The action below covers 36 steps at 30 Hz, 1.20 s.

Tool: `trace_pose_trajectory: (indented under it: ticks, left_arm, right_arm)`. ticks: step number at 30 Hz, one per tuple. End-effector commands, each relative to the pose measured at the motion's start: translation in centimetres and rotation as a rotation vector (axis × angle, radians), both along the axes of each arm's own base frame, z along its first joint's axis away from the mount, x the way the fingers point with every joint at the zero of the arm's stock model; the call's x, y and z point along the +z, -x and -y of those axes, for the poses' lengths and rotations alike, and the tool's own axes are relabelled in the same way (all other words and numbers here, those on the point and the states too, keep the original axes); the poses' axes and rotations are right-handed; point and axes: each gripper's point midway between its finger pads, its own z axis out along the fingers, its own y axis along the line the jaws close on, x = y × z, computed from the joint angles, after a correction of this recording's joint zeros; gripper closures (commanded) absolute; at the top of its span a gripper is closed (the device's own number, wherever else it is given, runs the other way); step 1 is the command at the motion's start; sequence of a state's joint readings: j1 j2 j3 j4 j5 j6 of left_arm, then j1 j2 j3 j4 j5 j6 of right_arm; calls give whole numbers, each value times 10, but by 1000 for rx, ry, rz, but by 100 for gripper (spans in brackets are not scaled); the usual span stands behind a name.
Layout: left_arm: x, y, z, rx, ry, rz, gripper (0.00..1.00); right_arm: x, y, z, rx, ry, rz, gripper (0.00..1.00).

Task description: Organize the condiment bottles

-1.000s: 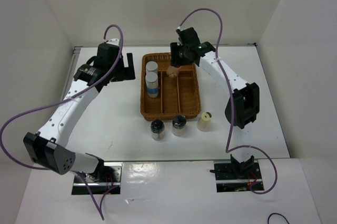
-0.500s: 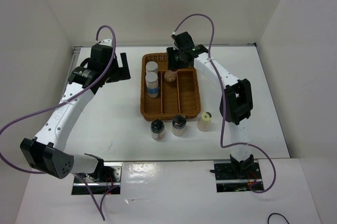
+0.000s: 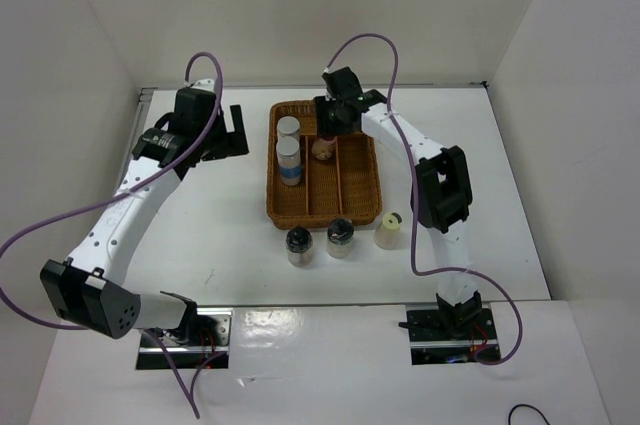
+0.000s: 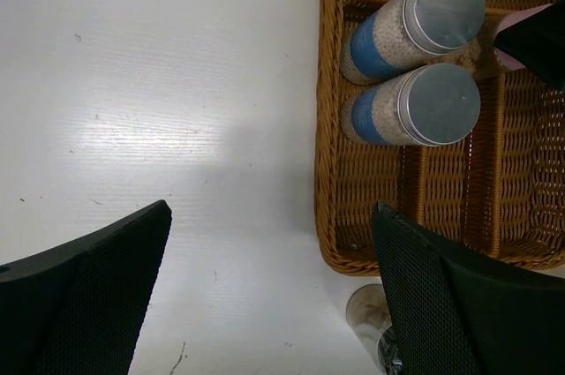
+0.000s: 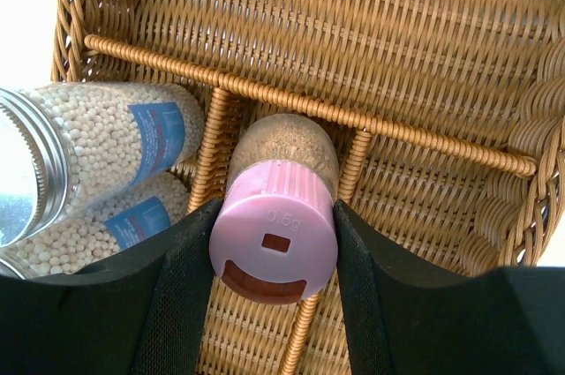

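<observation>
My right gripper (image 3: 328, 135) is shut on the pink-capped bottle (image 5: 274, 234), its fingers (image 5: 181, 278) pressed to both sides of the cap. The bottle (image 3: 323, 149) hangs tilted over the far middle part of the wicker tray (image 3: 372, 200), above a divider (image 5: 291, 101). Two white bottles with silver tops and blue bands (image 3: 288, 127) (image 3: 289, 155) stand in the tray's left compartment (image 4: 437, 103). On the table in front of the tray stand two black-capped bottles (image 3: 299, 241) (image 3: 340, 234) and the cream bottle (image 3: 390, 229). My left gripper (image 3: 237, 130) is open and holds nothing, left of the tray.
White walls close in the table on the left, back and right. The tray's rim (image 4: 328, 128) lies just right of my left gripper's open fingers (image 4: 106, 269). A clear bottle (image 4: 371, 313) shows at the tray's near corner.
The right gripper has carried the pink-capped bottle a little left and down over the tray's far end. The left arm drifted slightly and stays open.
</observation>
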State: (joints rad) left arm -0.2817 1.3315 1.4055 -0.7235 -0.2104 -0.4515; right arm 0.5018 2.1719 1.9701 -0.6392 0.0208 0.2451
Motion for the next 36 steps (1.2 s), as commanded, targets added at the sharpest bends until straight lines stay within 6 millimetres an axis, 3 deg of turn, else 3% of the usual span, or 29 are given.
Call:
trace_pose_trajectory:
  ticks: [1, 2, 5, 8, 13, 18, 23, 25, 26, 27, 29, 30, 31, 32, 33, 34, 35, 36]
  left_arm:
    - [2, -5, 3, -6, 22, 19, 0]
    - [2, -5, 3, -6, 22, 19, 0]
    - [-1, -6, 3, -6, 20, 10, 0]
    - [-3, -4, 2, -11, 10, 2, 0]
    - [1, -3, 0, -10, 0, 14, 0]
    - [0, -1, -1, -10, 0, 14, 0]
    - [-2, -1, 0, -23, -1, 13, 0]
    - [-1, -3, 2, -30, 7, 20, 0]
    - [-1, -2, 4, -38, 14, 18, 0]
    - [-1, -2, 4, -38, 14, 18, 0]
    - [-3, -2, 6, -46, 19, 17, 0]
    - [-3, -2, 6, -51, 12, 17, 0]
    - [-3, -2, 7, -58, 18, 16, 0]
    - [-2, -3, 9, -66, 26, 23, 0]
    - [-5, -2, 9, -66, 24, 15, 0]
    - [-5, -2, 9, -66, 24, 14, 0]
    - [-6, -2, 11, -73, 29, 13, 0]
    - [-6, -2, 10, -78, 22, 14, 0]
  right_arm:
    - [9, -10, -4, -13, 1, 59, 86]
    - [9, -10, -4, -13, 1, 59, 84]
    - [4, -6, -3, -6, 4, 39, 63]
    - [3, -4, -2, -6, 9, 31, 60]
    - [-5, 0, -1, -13, 13, 11, 45]
    - [2, 2, 0, -13, 7, 21, 25]
    - [33, 6, 10, -45, 7, 63, 18]
    - [62, 8, 17, -77, -2, 111, 16]
    - [66, 13, 23, -87, 5, 118, 14]
    - [90, 20, 31, -104, -1, 158, 13]
    - [101, 34, 43, -103, 18, 177, 8]
    - [130, 46, 52, -113, -7, 228, 6]
    - [138, 54, 59, -116, -2, 245, 3]
    - [131, 66, 66, -114, 10, 228, 3]
    - [137, 75, 72, -128, 2, 238, 2]
    - [160, 91, 81, -131, -26, 283, 2]
    - [145, 104, 87, -149, -29, 246, 2]
    - [142, 115, 91, -152, -40, 231, 2]
